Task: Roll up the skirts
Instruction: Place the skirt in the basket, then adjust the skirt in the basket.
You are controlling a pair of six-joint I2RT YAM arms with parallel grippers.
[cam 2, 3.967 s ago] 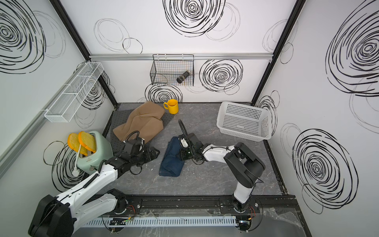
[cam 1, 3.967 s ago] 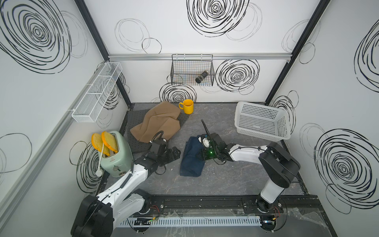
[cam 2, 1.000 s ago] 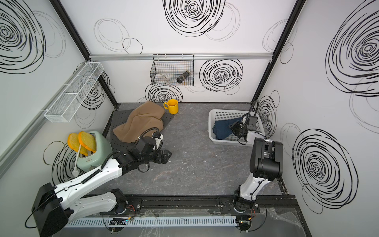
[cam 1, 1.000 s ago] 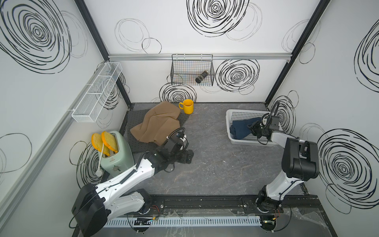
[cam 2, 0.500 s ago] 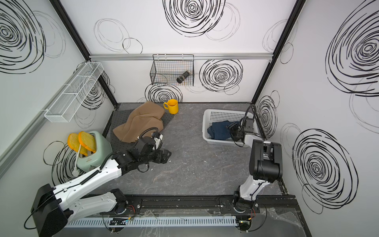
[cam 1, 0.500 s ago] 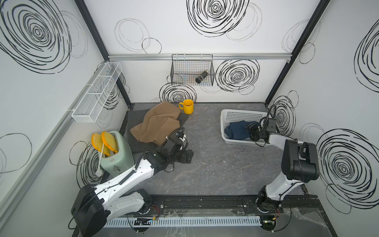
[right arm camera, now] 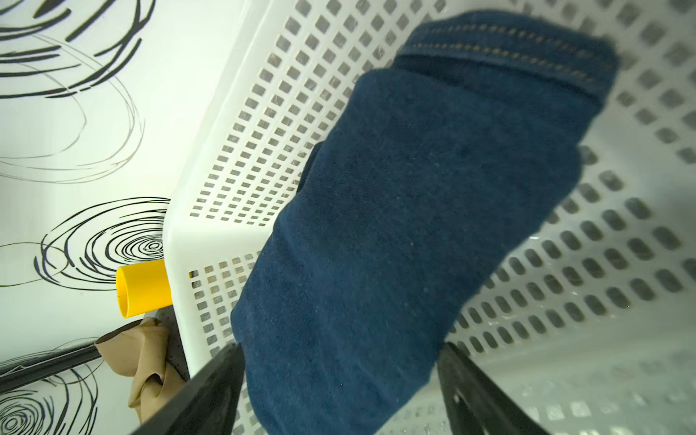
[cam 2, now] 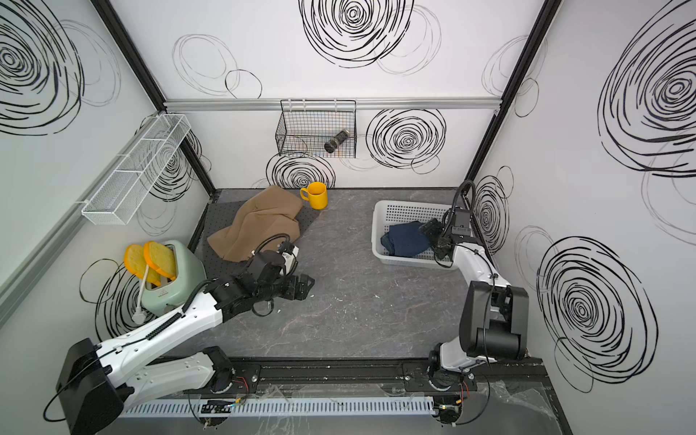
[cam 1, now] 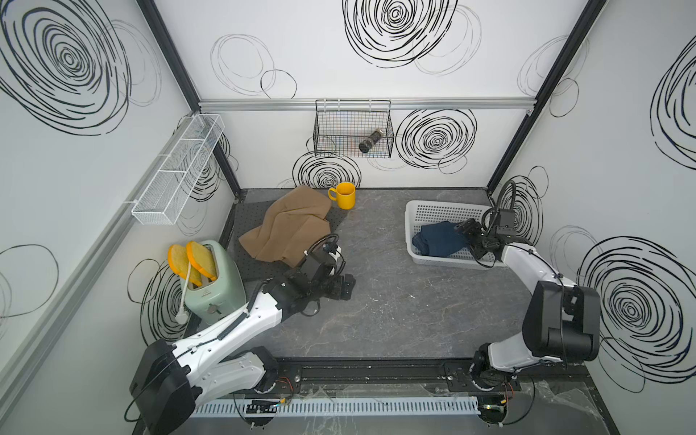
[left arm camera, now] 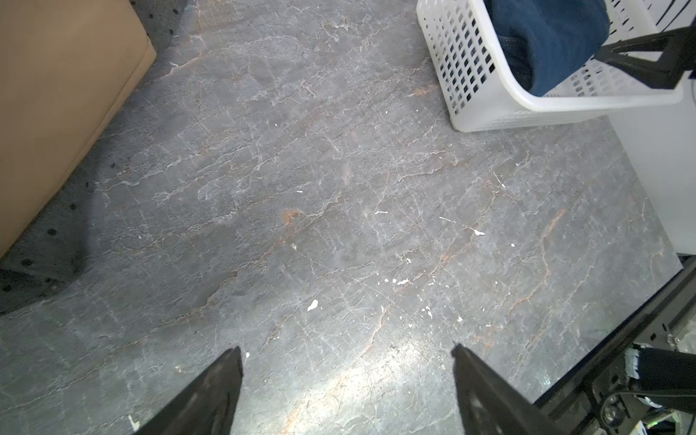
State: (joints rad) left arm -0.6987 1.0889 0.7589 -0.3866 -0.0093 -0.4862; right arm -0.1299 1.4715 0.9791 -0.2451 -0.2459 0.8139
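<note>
Mid-right of a top view, right pincer (cam 1: 467, 239) wide astride rolled denim skirt (cam 1: 438, 243) in basket (cam 1: 433, 212): prob. drop-off. Nxt: withdraw, then tan skirt (cam 1: 290, 226); left pincer (cam 1: 348, 288) wide, empty.

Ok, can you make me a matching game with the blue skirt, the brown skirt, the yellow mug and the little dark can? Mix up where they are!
Things
1. blue denim skirt
2. tan skirt
3. yellow mug
4. small dark can

Places
A. lying inside the black wire basket
B. inside the white plastic basket
C. standing upright beside the tan skirt
D. lying loose, not rolled, on the grey dotted cloth

Right pairs: 1-B, 2-D, 3-C, 4-A
</note>
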